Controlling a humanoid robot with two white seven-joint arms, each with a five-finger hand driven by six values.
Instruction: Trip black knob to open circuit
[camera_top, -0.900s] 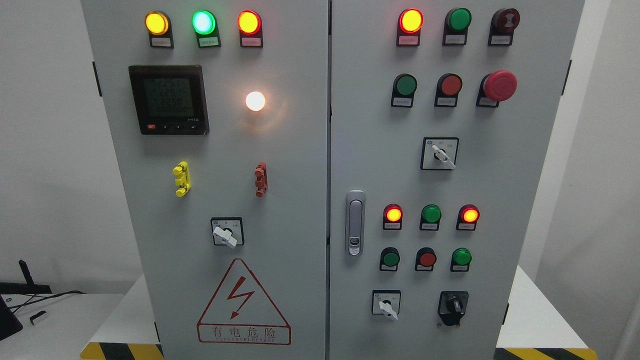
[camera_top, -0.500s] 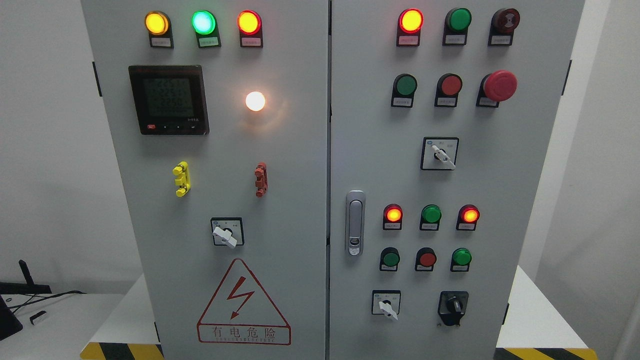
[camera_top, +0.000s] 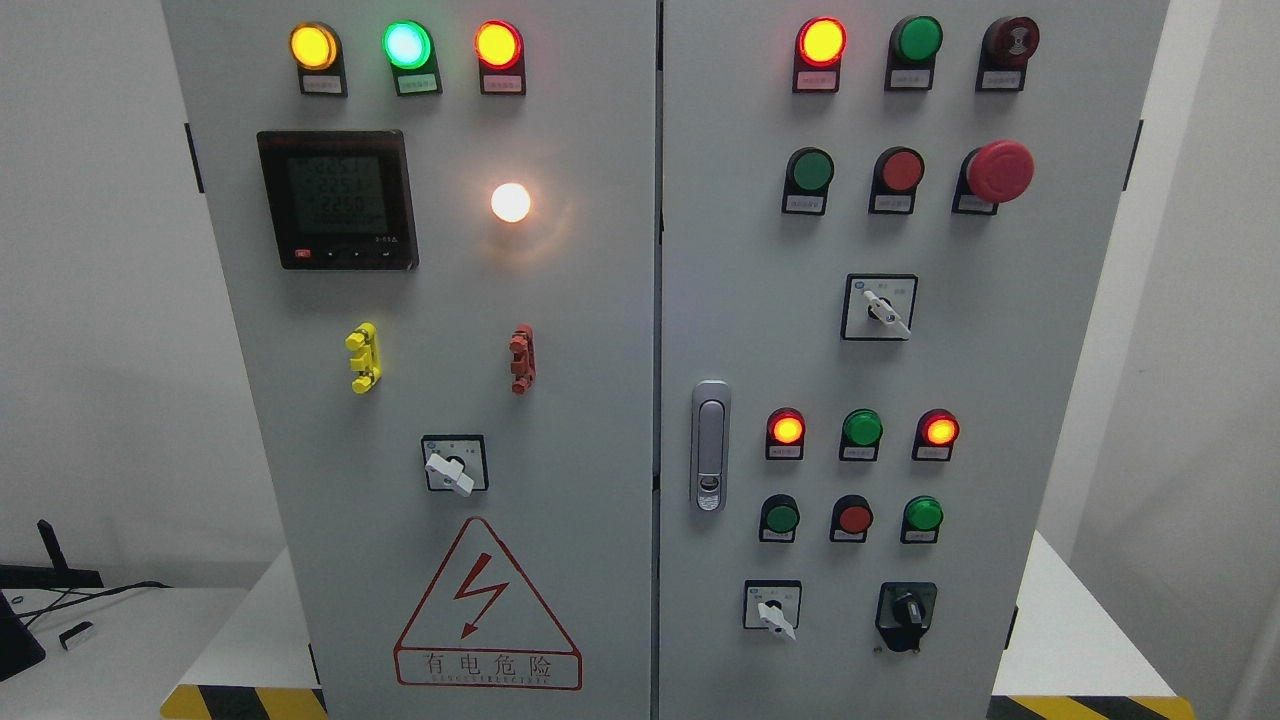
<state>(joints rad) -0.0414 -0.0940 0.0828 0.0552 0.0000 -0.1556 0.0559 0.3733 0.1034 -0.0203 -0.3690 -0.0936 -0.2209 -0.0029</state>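
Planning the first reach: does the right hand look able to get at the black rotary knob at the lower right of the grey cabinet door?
Probably yes, though neither hand is in view. The black rotary knob stands bare on the grey cabinet door, with nothing in front of it.

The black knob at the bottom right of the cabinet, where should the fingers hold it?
Pinch the raised ridge across the middle of the black knob, coming straight at the panel from the front. The ridge stands nearly upright, giving two flat sides to twist.
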